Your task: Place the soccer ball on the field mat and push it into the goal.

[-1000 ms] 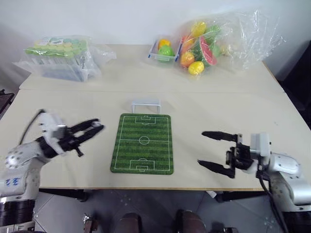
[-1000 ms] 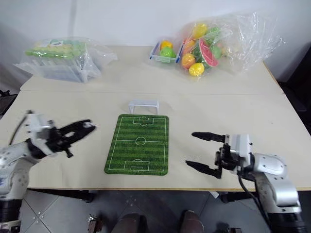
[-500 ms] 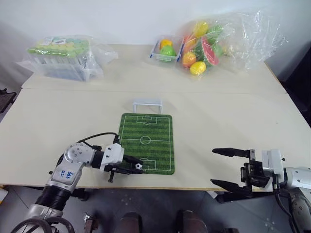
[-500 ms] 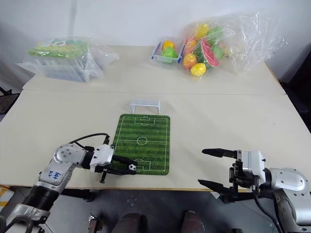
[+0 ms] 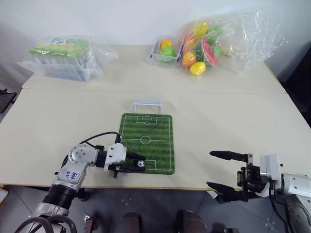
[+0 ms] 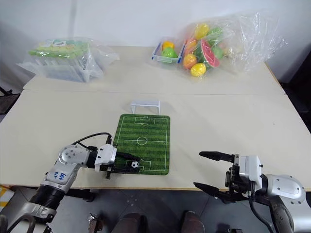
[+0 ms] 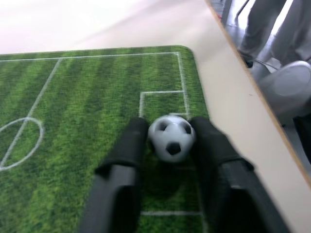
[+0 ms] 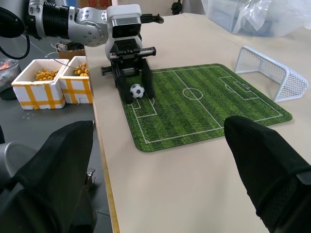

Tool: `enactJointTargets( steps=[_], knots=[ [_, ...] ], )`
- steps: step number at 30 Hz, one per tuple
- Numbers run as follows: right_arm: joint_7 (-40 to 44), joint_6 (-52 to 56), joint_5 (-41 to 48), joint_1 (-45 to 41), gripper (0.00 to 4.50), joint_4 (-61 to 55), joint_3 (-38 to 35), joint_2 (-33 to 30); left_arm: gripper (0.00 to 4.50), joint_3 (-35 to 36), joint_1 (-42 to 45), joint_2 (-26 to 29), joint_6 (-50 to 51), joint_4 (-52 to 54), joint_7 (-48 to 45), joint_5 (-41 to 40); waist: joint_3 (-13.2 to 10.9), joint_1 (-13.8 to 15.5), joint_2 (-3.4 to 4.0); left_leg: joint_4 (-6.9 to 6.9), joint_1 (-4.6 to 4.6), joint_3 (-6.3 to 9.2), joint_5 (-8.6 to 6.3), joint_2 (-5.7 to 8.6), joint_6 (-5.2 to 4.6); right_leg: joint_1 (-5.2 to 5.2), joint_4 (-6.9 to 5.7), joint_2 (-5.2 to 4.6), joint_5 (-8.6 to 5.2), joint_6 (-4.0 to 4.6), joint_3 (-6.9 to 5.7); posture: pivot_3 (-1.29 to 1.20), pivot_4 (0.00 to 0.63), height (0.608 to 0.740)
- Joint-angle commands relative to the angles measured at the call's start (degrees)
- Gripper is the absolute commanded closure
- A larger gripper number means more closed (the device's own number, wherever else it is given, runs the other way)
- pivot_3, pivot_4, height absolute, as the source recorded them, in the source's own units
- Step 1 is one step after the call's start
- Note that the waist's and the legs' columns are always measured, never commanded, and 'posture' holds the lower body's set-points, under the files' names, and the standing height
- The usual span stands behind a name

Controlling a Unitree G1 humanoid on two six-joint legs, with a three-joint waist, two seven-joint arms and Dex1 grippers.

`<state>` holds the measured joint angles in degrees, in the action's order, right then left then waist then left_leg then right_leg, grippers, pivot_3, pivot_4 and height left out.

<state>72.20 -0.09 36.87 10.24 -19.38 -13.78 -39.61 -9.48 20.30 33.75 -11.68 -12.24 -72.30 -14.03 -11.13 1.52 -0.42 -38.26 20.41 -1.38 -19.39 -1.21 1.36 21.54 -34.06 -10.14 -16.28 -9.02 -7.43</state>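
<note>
The soccer ball (image 7: 171, 137) rests on the field mat (image 5: 150, 131) near the middle of its front end, by the printed goal box nearest me. My left gripper (image 5: 140, 164) lies low over the mat, pointing right. Its fingers (image 7: 130, 145) flank the ball closely and stand open. The right wrist view shows a thin gap on each side of the ball (image 8: 137, 91). The white goal (image 5: 146, 104) stands just beyond the mat's far end. My right gripper (image 5: 210, 169) hangs wide open and empty over the table's front edge, right of the mat.
At the back right lie a clear bag of toy fruits (image 5: 214, 39) and a small blue basket (image 5: 165, 52) of fruit. A bagged clear box (image 5: 60, 60) sits at the back left. The table's front edge (image 7: 252, 97) runs just beside the ball.
My left gripper swung from left of the mat down onto its near end with the ball, then its fingers spread. My right gripper drew back toward the front edge.
</note>
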Motion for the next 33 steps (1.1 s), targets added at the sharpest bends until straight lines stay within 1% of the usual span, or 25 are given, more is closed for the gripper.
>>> enactJointTargets(
  steps=[1,7,13,19,22,25,27,30,31,33],
  knots=[
    [0.30,-0.95,0.33,-0.26,0.00,-0.54,0.53,0.81,2.06,1.19,-0.65,-0.70,-0.18,1.72,0.44,-1.53,0.00,-0.02,0.00,0.00,0.00,0.00,0.00,0.00,0.00,0.00,0.00,0.00,0.00,0.00,0.00,0.00,0.150,0.740],
    [1.24,-1.09,0.31,-0.35,0.00,0.48,0.76,0.93,2.06,3.07,-1.75,0.20,1.05,4.53,0.52,-3.37,0.00,-0.02,0.00,0.00,0.00,0.00,0.00,0.00,0.00,0.00,0.00,0.00,0.00,0.00,0.00,0.00,0.150,0.740],
    [2.57,-1.31,0.40,-0.45,0.00,2.00,0.87,0.76,2.06,8.40,-4.79,3.25,4.15,10.84,0.45,-8.09,0.00,-0.09,0.00,0.01,0.00,0.00,0.00,-0.01,0.00,0.00,0.00,0.00,0.00,0.00,0.00,0.00,0.150,0.740],
    [3.49,-2.09,0.59,-0.94,0.00,3.05,0.83,1.03,2.06,16.78,-13.92,9.12,9.24,19.15,1.23,-13.12,-0.02,-0.26,0.02,0.05,-0.03,0.00,0.00,-0.03,0.00,0.00,0.01,0.01,0.00,0.00,0.01,0.00,0.150,0.740],
    [3.75,-3.12,0.69,-1.84,0.00,3.41,1.16,1.62,2.06,20.81,-22.09,11.40,7.58,19.84,-0.59,-13.24,-0.02,-0.33,0.03,0.06,-0.03,0.00,-0.02,-0.04,0.00,0.00,0.04,0.01,0.00,0.00,0.02,0.00,0.150,0.740],
    [4.34,-4.61,0.29,-2.44,0.00,3.97,1.35,2.22,2.60,23.60,-28.04,11.36,5.33,17.95,-1.44,-13.23,-0.04,-0.26,0.06,0.07,-0.03,-0.01,-0.03,-0.05,0.00,0.01,0.07,0.02,-0.01,0.01,0.03,0.00,0.150,0.740],
    [4.86,-5.72,-0.04,-2.88,0.00,4.50,1.56,2.58,3.23,24.86,-31.68,10.67,2.88,14.92,-1.90,-12.49,-0.04,-0.08,0.06,0.07,-0.03,-0.01,-0.04,-0.06,0.00,0.01,0.09,0.03,-0.01,0.01,0.02,0.00,0.150,0.740],
    [5.55,-6.51,-0.12,-3.06,0.00,4.69,1.91,2.55,4.26,25.24,-33.74,10.01,0.10,12.88,-2.88,-12.60,-0.04,0.05,0.07,0.06,-0.03,-0.01,-0.07,-0.06,-0.02,0.01,0.09,0.03,-0.01,0.02,0.01,0.00,0.150,0.740],
    [5.92,-6.92,-0.17,-3.17,0.00,4.71,2.07,2.53,4.45,25.19,-34.11,9.88,0.41,13.08,-2.78,-12.87,-0.04,0.05,0.07,0.05,-0.02,-0.01,-0.08,-0.07,-0.02,0.01,0.10,0.03,-0.01,0.02,0.01,0.00,0.150,0.740],
    [6.40,-7.82,-0.37,-3.41,0.00,4.85,2.26,2.66,4.45,24.77,-34.70,9.64,1.16,14.45,-2.49,-13.38,-0.04,-0.05,0.07,0.05,-0.02,-0.01,-0.09,-0.07,-0.03,0.01,0.10,0.03,-0.01,0.02,0.01,0.00,0.150,0.740]
  ],
)
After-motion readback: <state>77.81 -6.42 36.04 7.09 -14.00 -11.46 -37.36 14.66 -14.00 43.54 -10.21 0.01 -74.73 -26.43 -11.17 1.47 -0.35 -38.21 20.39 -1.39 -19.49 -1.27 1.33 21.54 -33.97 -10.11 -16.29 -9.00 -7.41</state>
